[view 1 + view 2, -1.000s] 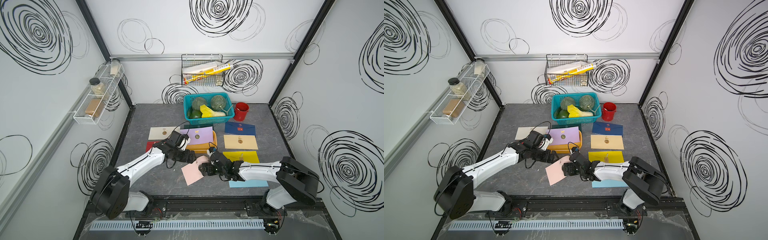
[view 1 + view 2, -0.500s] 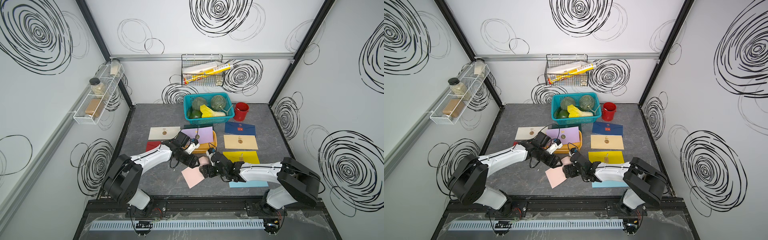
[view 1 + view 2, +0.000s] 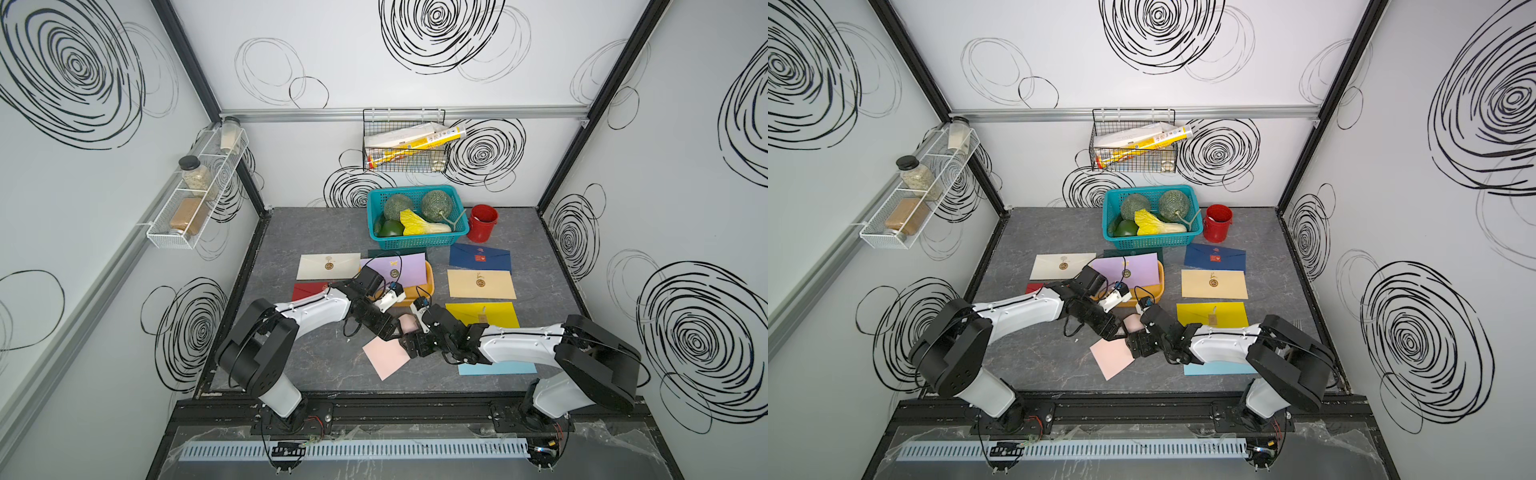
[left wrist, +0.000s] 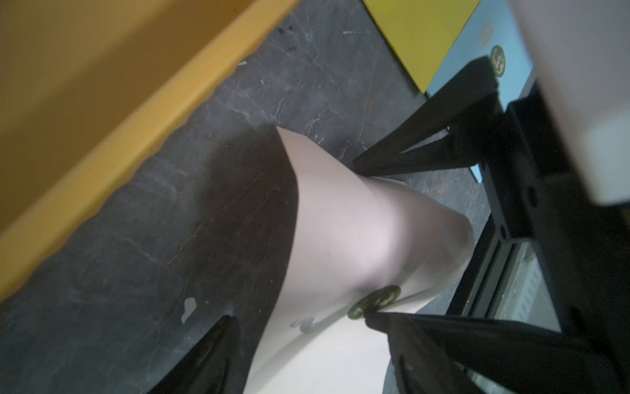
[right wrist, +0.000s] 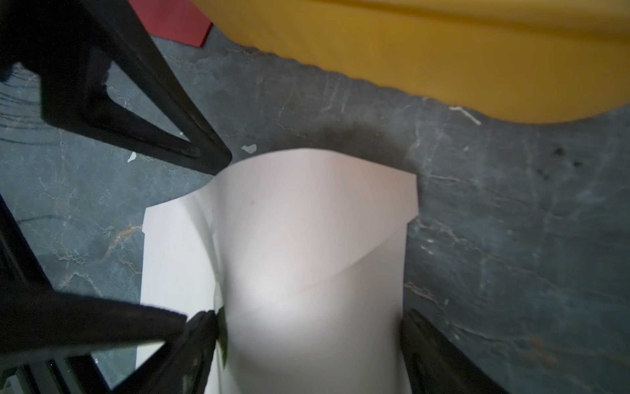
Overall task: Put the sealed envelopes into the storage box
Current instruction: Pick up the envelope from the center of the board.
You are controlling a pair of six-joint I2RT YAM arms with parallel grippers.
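Note:
The pink envelope point(image 3: 384, 357) point(image 3: 1111, 357) lies at the front middle, its far end bowed up off the table. My right gripper point(image 3: 409, 343) point(image 5: 306, 320) is shut on its raised end, one finger at the edge and the other at the green seal. My left gripper point(image 3: 395, 330) point(image 4: 300, 317) is open over that raised end, with one tip on the green seal point(image 4: 375, 302) and the other on the table. The orange storage box point(image 3: 428, 286) point(image 5: 443, 68) stands just behind, with the lilac envelope point(image 3: 395, 268) lying across it. White point(image 3: 328, 266), red point(image 3: 309, 291), navy point(image 3: 480, 257), beige point(image 3: 481, 284), yellow point(image 3: 482, 313) and light blue point(image 3: 496, 368) envelopes lie around.
A dark green envelope point(image 3: 395, 252) peeks out behind the lilac one. The teal basket of vegetables point(image 3: 417, 243) and a red bucket point(image 3: 482, 222) stand at the back. A wire rack point(image 3: 405, 141) hangs on the back wall and a shelf of jars point(image 3: 195, 199) on the left wall.
My left gripper moved a little further over the pink envelope's raised end. The right gripper has stayed on the pink envelope.

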